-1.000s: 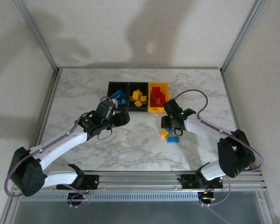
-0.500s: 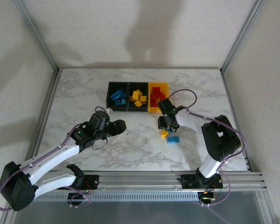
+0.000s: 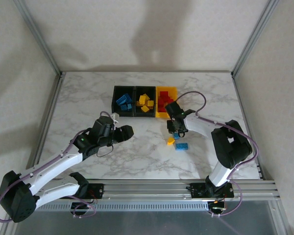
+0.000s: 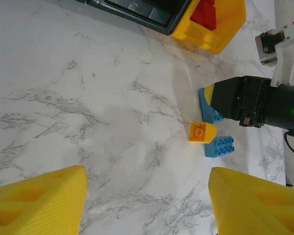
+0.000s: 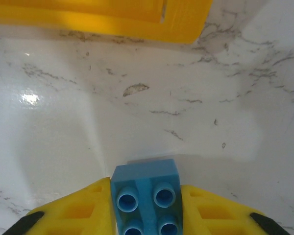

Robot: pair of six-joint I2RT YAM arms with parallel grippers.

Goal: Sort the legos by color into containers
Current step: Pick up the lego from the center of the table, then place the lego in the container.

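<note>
Three joined containers stand at the back: a black bin [image 3: 121,100] with blue legos, a black bin [image 3: 145,102] with yellow ones, and a yellow-orange bin [image 3: 165,103] with red ones. My right gripper [image 3: 175,130] is just in front of the yellow-orange bin, low over the table. It is shut on a blue lego [image 5: 147,193], squeezed between its yellow fingers [image 5: 78,210]. On the marble beside it lie a yellow lego [image 4: 203,132] and a second blue lego [image 4: 219,146]. My left gripper [image 3: 125,132] hovers open over bare marble to the left, nothing between its fingers [image 4: 39,200].
The yellow-orange bin's front wall [image 5: 112,19] lies close ahead of the right gripper. The right arm's black wrist [image 4: 257,105] stands just behind the loose legos. Metal frame posts [image 3: 49,58] border the marble table [image 3: 88,98].
The right gripper's fingers closed onto the blue lego. The left arm drew back from the bins toward the near left, then held still.
</note>
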